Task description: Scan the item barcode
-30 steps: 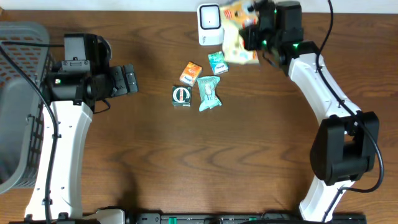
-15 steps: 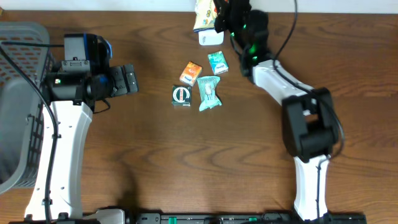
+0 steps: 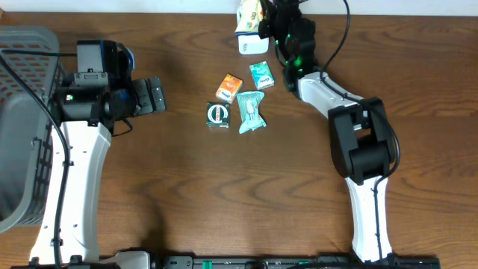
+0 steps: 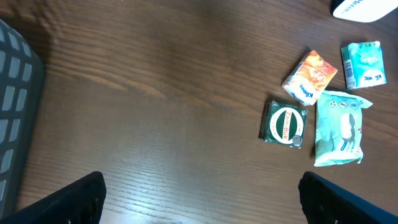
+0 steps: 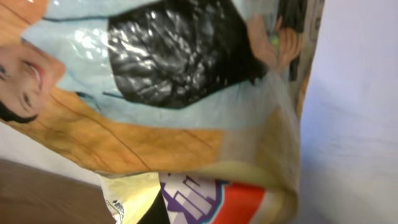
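The snack bag (image 3: 247,13) is up in the air at the far edge of the bench (image 3: 224,194). It hangs right over the white scanner (image 3: 253,42) and hides part of its top. The right tool (image 3: 266,18) is clenched on the side of the bag.

From above, the bag looks small and crumpled. The right wrist camera sees it very close, so it fills nearly the whole picture. There you can see a shiny black patch, a pale blue part, an orange band and part of a smiling face. The tool's own fingers cannot be made out in that view.

Four small things lie on the bench just in front of the scanner. The small teal packet (image 3: 261,75) is nearest to it, with the orange packet (image 3: 229,87) beside it. The pale green pouch (image 3: 251,112) and the dark green box (image 3: 218,115) lie a bit farther from the scanner. The left wrist camera shows the round label on the box.

The left tool (image 3: 153,96) is well away to the left of the scanner, spread wide and holding nothing. The grey basket (image 3: 22,112) is farthest from the scanner.
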